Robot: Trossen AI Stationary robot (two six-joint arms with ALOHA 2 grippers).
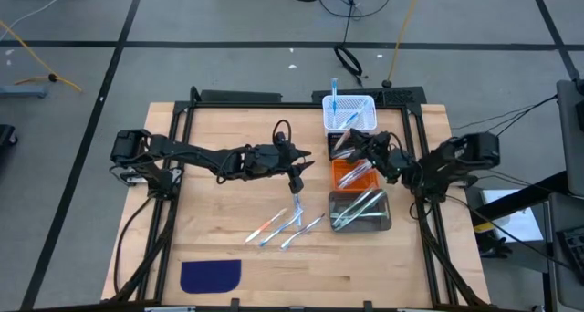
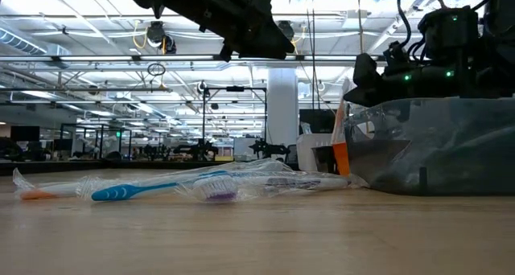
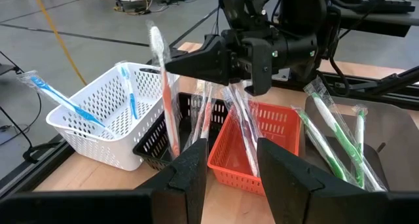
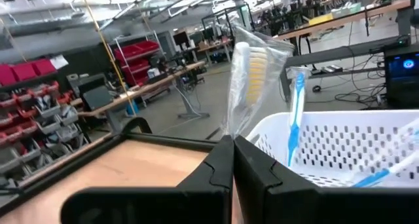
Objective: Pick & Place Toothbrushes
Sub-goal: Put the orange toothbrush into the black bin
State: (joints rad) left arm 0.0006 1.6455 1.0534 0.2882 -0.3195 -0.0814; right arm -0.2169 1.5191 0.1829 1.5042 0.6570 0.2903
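Orange, white, black and smoky-clear plastic bins sit in a column on the table's right side, and the sort is partway done. White basket [image 1: 349,112] at the far end holds blue-accent toothbrushes [image 1: 335,97]. Orange bin [image 1: 352,174] has a couple of wrapped ones w/ purple accents, seen best in left wrist view. Clear bin [image 1: 359,211] nearest the front holds several green-accent brushes [image 1: 356,207]. Black bin [image 3: 171,131] sits betw. white and orange, mostly hidden from above by the right arm.

Still to go: a small scatter of wrapped brushes [image 1: 285,226] lying flat on the bare wood mid-table, just left of the clear bin — approx four or five, blue, orange-ish and purple accents among them; exact count can't be told.

Right gripper [image 1: 345,145] hangs over the black/orange bins, jaws pressed together on a wrapped toothbrush w/ yellowish bristles [image 4: 252,73], which stands upright in the right wrist view beside the white basket. Looks like it's mid-delivery; which bin it's meant for can't be told.

Left gripper [image 1: 297,180] hovers mid-table high up beyond the loose pile, fingers [image 3: 193,175] partly apart and nothing betw. them. Prob. next pick comes from that pile.

Rough judgement: over half sorted, one in hand, a handful left. Dark blue cloth patch [image 1: 211,275] at front left plays no part.
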